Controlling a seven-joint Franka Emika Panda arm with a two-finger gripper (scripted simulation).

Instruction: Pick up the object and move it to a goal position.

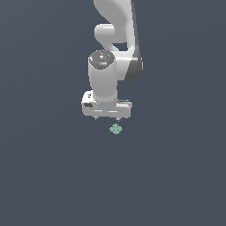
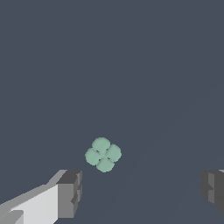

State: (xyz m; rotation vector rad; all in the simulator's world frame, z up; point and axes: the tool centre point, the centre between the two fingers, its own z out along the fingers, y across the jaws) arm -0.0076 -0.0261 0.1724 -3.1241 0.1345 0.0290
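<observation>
Your arm hangs straight down, wrist vertical, with the gripper (image 1: pixel 107 118) spread wide and holding nothing. The object (image 1: pixel 115 129) lies on the floor just below it, toward the exterior view's right fingertip.

The arm (image 1: pixel 115 26) is glossy white with rounded, tube-like links and dark grey bands at the joints. A grey disc with small green specks caps the wrist. The white, boxy gripper (image 1: pixel 107 118) carries two dark grey ridged fingers (image 2: pixel 70 192).
</observation>
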